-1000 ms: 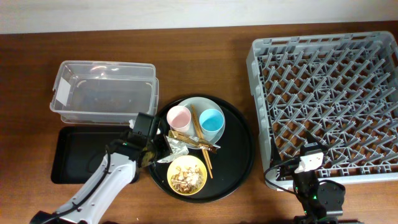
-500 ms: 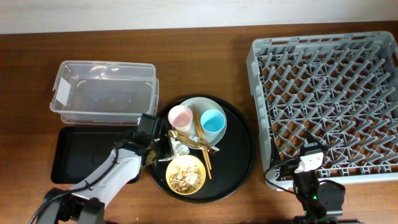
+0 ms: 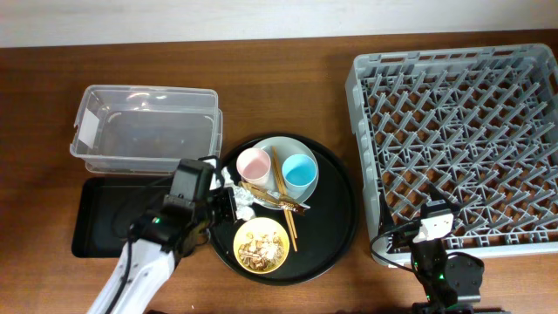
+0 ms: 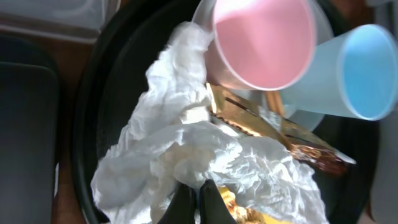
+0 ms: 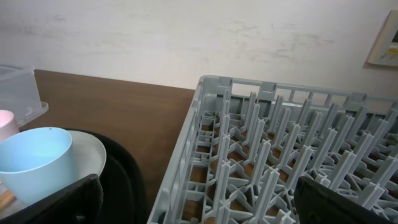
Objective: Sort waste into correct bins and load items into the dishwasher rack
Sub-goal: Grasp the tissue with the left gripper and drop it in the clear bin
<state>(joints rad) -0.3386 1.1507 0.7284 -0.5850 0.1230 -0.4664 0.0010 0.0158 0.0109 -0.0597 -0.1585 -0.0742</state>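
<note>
My left gripper is shut on the crumpled white napkin over the left side of the round black tray. The brown-and-gold wrapper lies under the napkin's edge. The pink cup and blue cup stand on the pale plate, with the chopsticks between them. The yellow bowl holds food scraps. My right gripper is open and empty at the front left edge of the grey rack.
The clear tub with a white label stands at the back left, and the flat black tray lies in front of it, beside my left arm. The round black tray sits in the middle of the wooden table.
My left gripper has closed on the napkin and risen a little, bunching it up. The right arm has not moved.
</note>
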